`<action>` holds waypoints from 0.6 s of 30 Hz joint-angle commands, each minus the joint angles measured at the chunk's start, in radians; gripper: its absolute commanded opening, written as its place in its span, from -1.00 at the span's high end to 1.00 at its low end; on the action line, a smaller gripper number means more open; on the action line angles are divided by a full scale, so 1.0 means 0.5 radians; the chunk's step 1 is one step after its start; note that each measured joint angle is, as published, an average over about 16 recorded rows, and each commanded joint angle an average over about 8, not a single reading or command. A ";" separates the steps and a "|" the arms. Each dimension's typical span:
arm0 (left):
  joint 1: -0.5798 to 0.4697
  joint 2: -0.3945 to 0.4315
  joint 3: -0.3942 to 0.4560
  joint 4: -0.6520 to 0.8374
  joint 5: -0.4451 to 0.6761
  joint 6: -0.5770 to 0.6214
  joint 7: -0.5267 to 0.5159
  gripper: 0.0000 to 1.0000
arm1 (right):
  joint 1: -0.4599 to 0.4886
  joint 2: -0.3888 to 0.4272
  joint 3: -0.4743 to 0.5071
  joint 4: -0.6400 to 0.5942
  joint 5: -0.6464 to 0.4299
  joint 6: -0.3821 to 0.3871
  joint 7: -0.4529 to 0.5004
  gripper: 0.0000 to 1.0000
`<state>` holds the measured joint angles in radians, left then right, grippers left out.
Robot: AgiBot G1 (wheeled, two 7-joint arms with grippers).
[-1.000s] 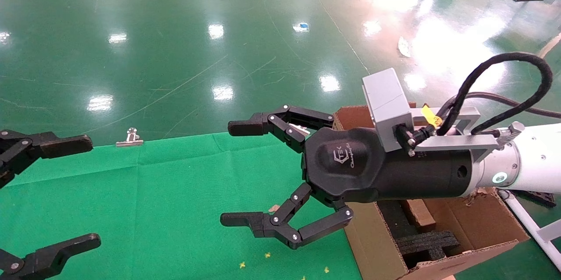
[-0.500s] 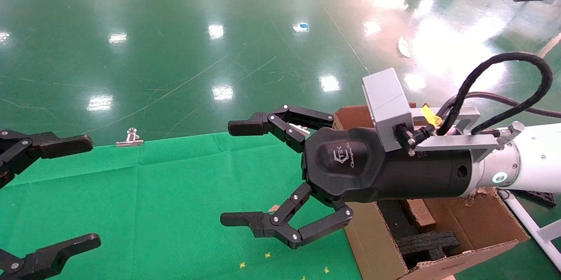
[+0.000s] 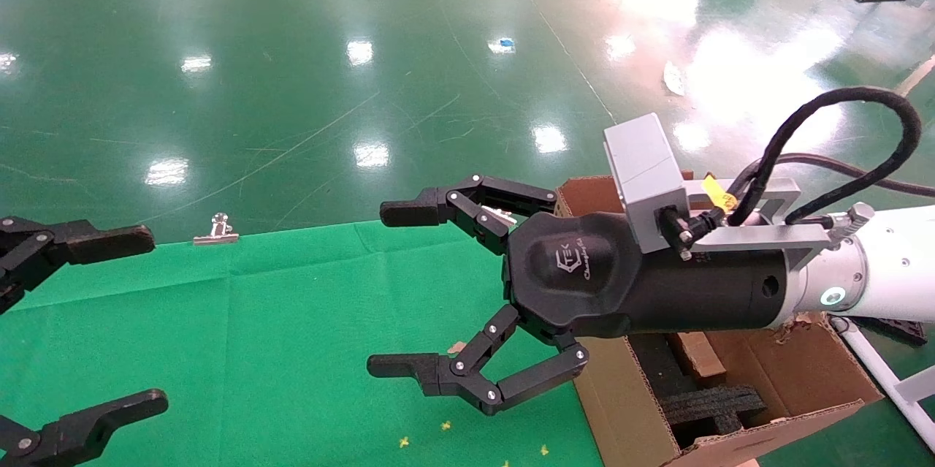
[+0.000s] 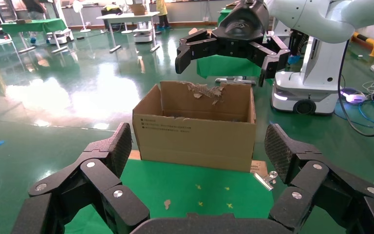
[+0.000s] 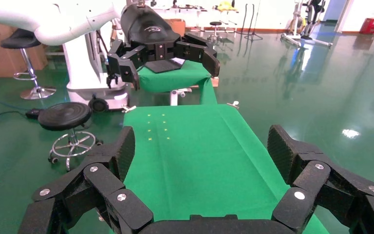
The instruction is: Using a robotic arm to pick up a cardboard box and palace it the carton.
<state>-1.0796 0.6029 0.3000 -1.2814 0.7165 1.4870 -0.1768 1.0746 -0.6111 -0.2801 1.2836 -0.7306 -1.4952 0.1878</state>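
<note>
My right robotic arm (image 3: 876, 277) reaches in from the right. Its gripper (image 3: 394, 289) is open and empty, held above the green cloth just left of the carton (image 3: 621, 394). It also shows above the carton (image 4: 195, 136) in the left wrist view (image 4: 228, 63). The carton stands open at the table's right end with black foam (image 3: 712, 405) inside. A small brown cardboard block (image 3: 697, 357), apparently the cardboard box, lies inside it, mostly hidden under the arm. My left gripper (image 3: 146, 319) is open and empty at the table's left end.
The green cloth (image 3: 277, 350) covers the table; it has small yellow marks near the front. A metal binder clip (image 3: 216, 233) sits on the table's far edge. A black stool (image 5: 65, 114) stands on the floor beside the table.
</note>
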 commanded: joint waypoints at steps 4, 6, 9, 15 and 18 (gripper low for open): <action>0.000 0.000 0.000 0.000 0.000 0.000 0.000 -1.00 | 0.000 0.000 0.000 0.000 0.000 0.000 0.000 -1.00; 0.000 0.000 0.000 0.000 0.000 0.000 0.000 -1.00 | 0.000 0.000 0.000 0.000 0.000 0.000 0.000 -1.00; 0.000 0.000 0.000 0.000 0.000 0.000 0.000 -1.00 | 0.000 0.000 0.000 0.000 0.000 0.000 0.000 -1.00; 0.000 0.000 0.000 0.000 0.000 0.000 0.000 -1.00 | 0.000 0.000 0.000 0.000 0.000 0.000 0.000 -1.00; 0.000 0.000 0.000 0.000 0.000 0.000 0.000 -1.00 | 0.000 0.000 0.000 0.000 0.000 0.000 0.000 -1.00</action>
<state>-1.0796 0.6029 0.3000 -1.2814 0.7165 1.4870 -0.1768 1.0747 -0.6111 -0.2801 1.2836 -0.7306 -1.4952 0.1878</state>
